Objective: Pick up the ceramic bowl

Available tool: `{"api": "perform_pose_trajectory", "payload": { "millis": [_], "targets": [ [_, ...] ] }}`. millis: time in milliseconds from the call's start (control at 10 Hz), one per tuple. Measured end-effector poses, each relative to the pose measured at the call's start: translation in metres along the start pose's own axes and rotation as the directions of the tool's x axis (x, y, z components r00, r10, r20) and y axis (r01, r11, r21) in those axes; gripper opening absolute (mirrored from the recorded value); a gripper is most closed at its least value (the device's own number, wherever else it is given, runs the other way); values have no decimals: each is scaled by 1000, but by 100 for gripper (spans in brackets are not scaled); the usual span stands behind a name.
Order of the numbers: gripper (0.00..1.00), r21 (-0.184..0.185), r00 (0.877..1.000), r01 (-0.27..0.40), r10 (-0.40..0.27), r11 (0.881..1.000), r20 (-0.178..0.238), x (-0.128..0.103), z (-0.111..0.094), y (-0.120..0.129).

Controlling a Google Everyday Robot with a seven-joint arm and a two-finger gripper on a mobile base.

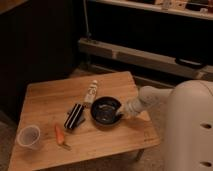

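So the pincer [120, 114] is clamped down on the right rim of the black ceramic bowl [105, 112], which sits on the wooden tabletop [50, 100] right of center. A dark striped packet [75, 116] lies just left of it, a small bottle [91, 93] behind.

1. My claw [120, 116] sits shut on the ceramic bowl [105, 111] at its right rim.
2. A dark packet [75, 116] and a small bottle [90, 93] crowd the bowl's left.
3. I see bare bench [50, 95] behind.
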Motion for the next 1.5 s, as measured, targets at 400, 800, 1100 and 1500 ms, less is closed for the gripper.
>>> {"api": "perform_pose_trajectory", "payload": {
  "millis": [400,800,1100,1500],
  "targets": [
    [0,1,1000,-1,1,1000,0,0,-1,-1],
    [0,1,1000,-3,3,1000,1,0,-2,-2],
    [0,1,1000,-4,4,1000,2,0,-2,-3],
    [0,1,1000,-4,4,1000,2,0,-2,-3]
  ]
}}
